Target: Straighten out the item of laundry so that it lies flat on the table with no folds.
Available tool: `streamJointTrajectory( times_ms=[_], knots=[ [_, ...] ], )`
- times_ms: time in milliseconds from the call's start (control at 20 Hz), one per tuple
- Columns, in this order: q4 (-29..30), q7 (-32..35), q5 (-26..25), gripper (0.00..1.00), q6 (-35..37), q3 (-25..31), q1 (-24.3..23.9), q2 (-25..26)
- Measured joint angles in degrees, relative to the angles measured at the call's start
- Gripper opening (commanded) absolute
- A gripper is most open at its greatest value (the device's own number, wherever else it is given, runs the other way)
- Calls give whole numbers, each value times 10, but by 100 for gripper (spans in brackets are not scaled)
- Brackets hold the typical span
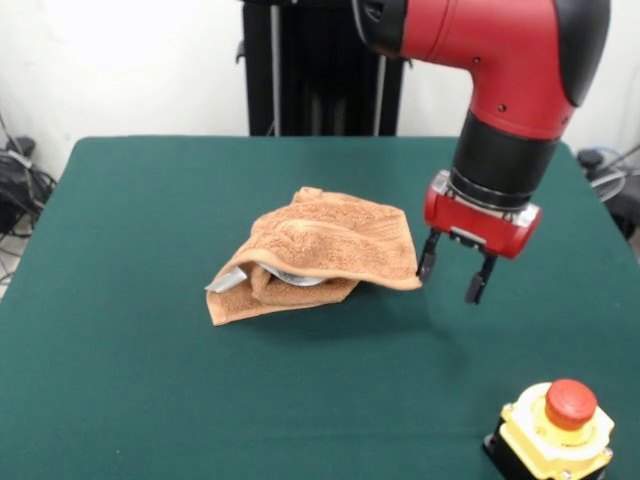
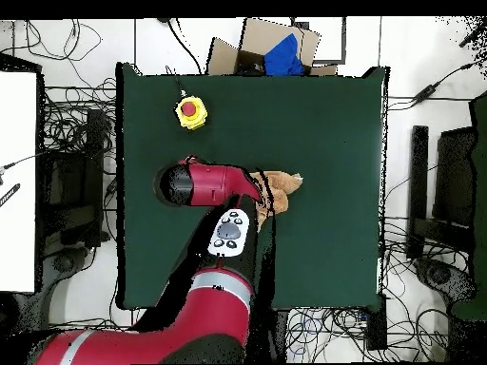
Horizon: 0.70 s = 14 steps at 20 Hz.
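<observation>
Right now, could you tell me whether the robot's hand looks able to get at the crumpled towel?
Probably yes. The open hand hangs just beside the towel's edge, with only bare table around; the emergency stop button sits well clear, nearer the camera.

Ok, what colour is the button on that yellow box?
Red, on the yellow box; front view shows it best.

Front camera stood close across table (image 1: 120,400), angled down, faced arm (image 1: 500,90). Overhead camera hung high, looked straight down, took in whole table (image 2: 323,124) plus surrounding floor. Both caught green tabletop, arm (image 2: 204,185), towel (image 1: 320,250), yellow button box (image 1: 555,430).
</observation>
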Motion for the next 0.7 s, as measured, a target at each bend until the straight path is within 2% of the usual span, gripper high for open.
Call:
streamJointTrajectory(
  times_ms=[700],
  knots=[
    [8,0,0,100,0,0,-11,-45]
  ],
)
